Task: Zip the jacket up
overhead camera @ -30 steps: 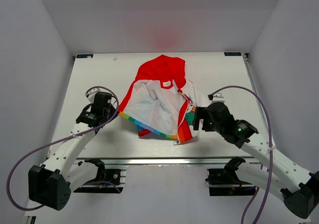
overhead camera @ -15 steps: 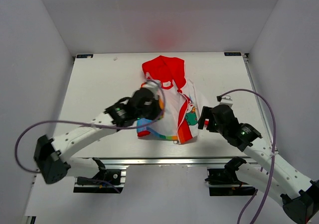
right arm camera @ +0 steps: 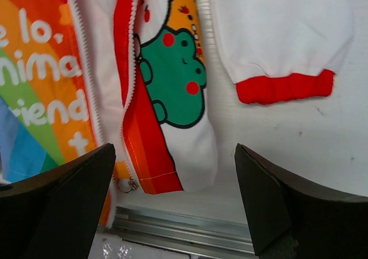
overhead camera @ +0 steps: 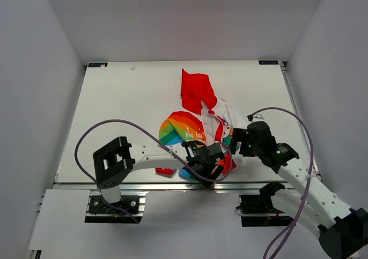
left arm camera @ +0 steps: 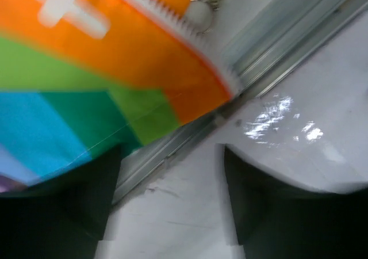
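On the rainbow half of the jacket (right arm camera: 34, 126) stand white letters (right arm camera: 43, 69), cut by the picture edge: "e lo,", "nima", "riend". Under them is a white plus sign (right arm camera: 76, 144). The left wrist view shows a blurred white plus on orange.

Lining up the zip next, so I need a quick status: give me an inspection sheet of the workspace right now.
Surface: white table, aluminium rail along its near edge.
Job's things: jacket lies unzipped, rainbow half on the left, white printed half on the right, red hood at the far end; zipper pull at the hem.
Clutter: nothing seen.
Hands: left hand open, empty, at the near rail beside the rainbow hem; right hand open, empty, by the white half.
Cables: a purple cable loops from each arm.
Surroundings: white walls on three sides.
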You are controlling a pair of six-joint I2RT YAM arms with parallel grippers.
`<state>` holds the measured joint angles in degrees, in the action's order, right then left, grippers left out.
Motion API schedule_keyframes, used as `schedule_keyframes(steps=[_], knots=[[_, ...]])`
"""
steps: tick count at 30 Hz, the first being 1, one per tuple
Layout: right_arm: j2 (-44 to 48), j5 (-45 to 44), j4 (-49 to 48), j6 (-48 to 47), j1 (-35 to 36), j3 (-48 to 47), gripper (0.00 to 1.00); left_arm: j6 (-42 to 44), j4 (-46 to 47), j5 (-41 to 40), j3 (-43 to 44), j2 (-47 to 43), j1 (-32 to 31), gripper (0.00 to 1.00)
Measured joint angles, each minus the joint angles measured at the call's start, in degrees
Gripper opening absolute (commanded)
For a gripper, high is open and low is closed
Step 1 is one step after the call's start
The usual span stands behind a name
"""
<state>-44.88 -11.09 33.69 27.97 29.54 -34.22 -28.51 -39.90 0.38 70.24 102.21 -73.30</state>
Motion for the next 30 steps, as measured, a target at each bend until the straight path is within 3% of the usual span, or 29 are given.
schedule_keyframes(steps=[1, 8, 14, 17, 24, 30], knots=[[-0.5, 1.3, -0.6, -0.8, 0.0, 0.0, 0.89, 0.0, -0.7, -0.6, 0.1, -0.2, 0.1, 0.98], [-3.0, 7.1, -3.0, -5.0, 0.2, 0.0, 0.89, -2.0, -3.0, -4.3, 0.7, -8.7, 3.7, 0.98], [-8.5, 10.1, -6.1, -5.5, 2.2, 0.0, 0.89, -3.5, 8.9, 1.8, -7.1, -20.0, 22.9, 0.98], [-11.8, 11.3, -8.1, -5.0, 2.8, 0.8, 0.89, -4.2, 14.2, 4.3, -9.5, -16.6, 28.7, 0.98], [-23.8, 10.7, -14.4, -3.1, 2.9, 2.4, 0.90, -4.5, 21.5, 13.2, -9.4, -0.8, 33.5, 0.98], [-32.5, 7.3, -20.6, -2.5, 3.2, -2.3, 0.89, -4.6, 25.5, 17.6, -5.2, 4.2, 43.8, 0.98]])
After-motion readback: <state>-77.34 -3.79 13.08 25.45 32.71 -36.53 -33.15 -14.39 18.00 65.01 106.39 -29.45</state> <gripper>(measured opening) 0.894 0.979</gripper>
